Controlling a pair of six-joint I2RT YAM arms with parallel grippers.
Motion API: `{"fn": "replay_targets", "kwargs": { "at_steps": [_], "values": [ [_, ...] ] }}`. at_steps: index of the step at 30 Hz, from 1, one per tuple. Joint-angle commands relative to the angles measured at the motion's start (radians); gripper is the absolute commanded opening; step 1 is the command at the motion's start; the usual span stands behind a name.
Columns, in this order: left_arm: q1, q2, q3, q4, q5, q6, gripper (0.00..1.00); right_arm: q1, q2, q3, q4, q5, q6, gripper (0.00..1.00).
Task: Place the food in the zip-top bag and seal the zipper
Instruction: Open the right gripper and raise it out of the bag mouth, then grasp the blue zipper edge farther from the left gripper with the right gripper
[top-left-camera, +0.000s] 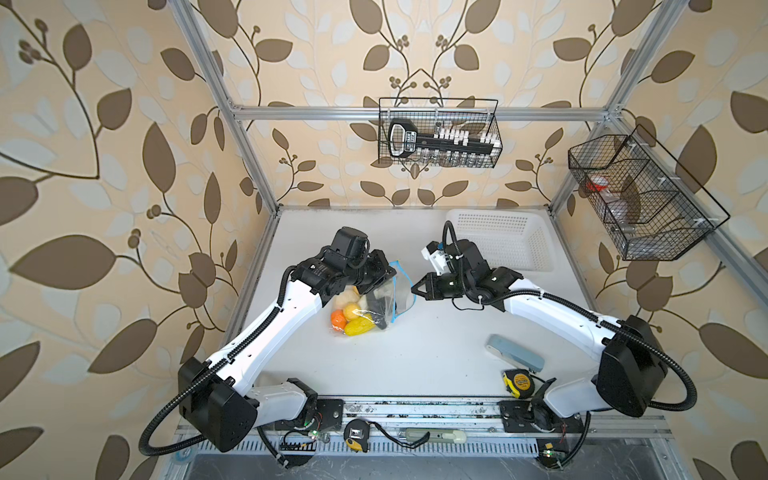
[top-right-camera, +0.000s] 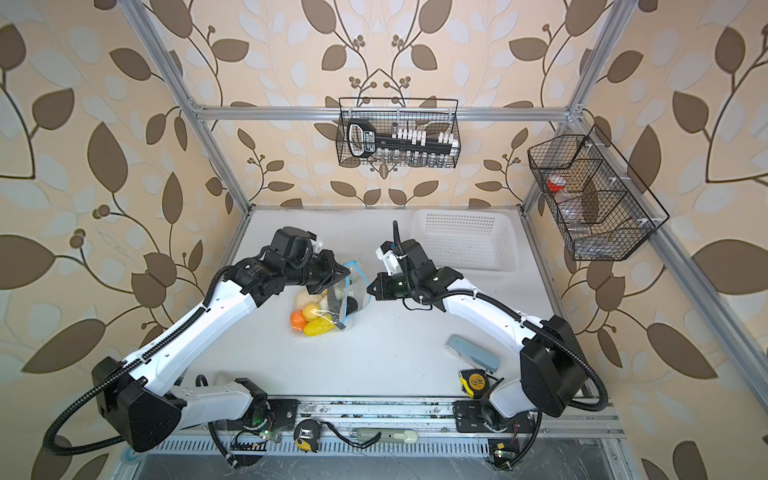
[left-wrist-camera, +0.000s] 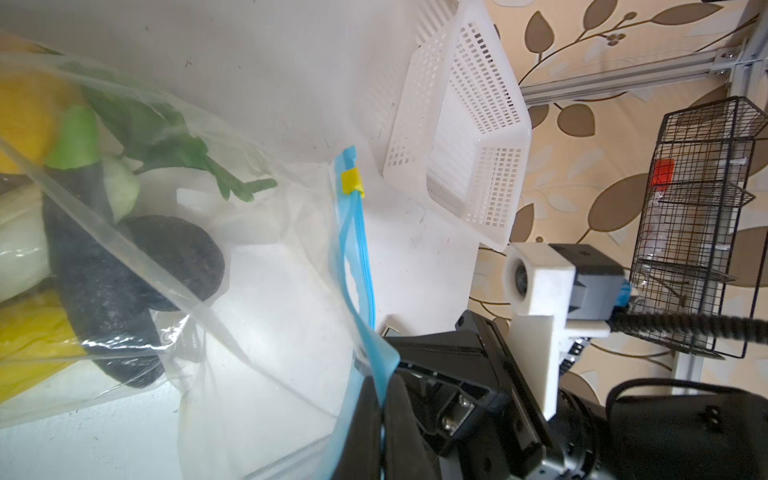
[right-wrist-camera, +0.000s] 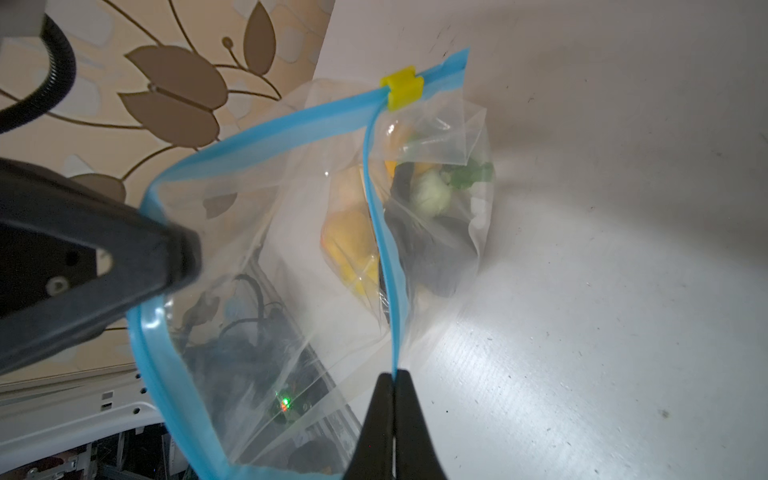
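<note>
While both arms reach in over the white table (top-left-camera: 415, 357), the action sits left of centre, betw. their tips. The white perforated basket (top-left-camera: 540, 249) stands at the far R corner of the table, well apart from the rest.

The zip-top bag (top-left-camera: 401, 291) lies betw. the two grippers. Its closed end is down on the table toward the front-left, and its mouth end is raised and turned toward the R arm.

The food (top-left-camera: 353, 316) is all inside the bag, bunched at the closed end. Orange, yellow and beige pcs show in both top views. The L wrist view adds dark, pale and leafy green pcs behind the plastic.

A blue-grey case (top-left-camera: 515, 353) lies on the front R of the table near the R forearm. A yellow-and-black tape measure (top-left-camera: 519, 382) sits just beside it, nearer the front edge. Can't tell if the two touch.

The L gripper (left-wrist-camera: 380, 386) is pinched tight on one lip of the zipper (right-wrist-camera: 266, 120), w/ the blue strip running in betw. its fingers. The R gripper (right-wrist-camera: 392, 382) is likewise clamped on the opposite lip, tips pressed together w/ the strip caught in them. The two lips stand well apart, so the mouth gapes open.

The lips meet at the small yellow slider (right-wrist-camera: 402, 88), parked near the far end of the strip, away from both grippers.
</note>
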Motion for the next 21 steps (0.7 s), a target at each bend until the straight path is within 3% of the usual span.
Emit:
{"fn": "replay_targets", "kwargs": {
  "at_steps": [1, 21],
  "values": [
    [0.006, -0.008, 0.058, -0.014, 0.009, 0.023, 0.04, 0.008, -0.007, 0.081, -0.04, 0.02, -0.008, 0.0],
    [0.005, -0.049, 0.209, -0.128, -0.053, 0.062, 0.05, 0.038, 0.036, 0.42, -0.176, 0.065, -0.069, 0.0]
  ]
}}
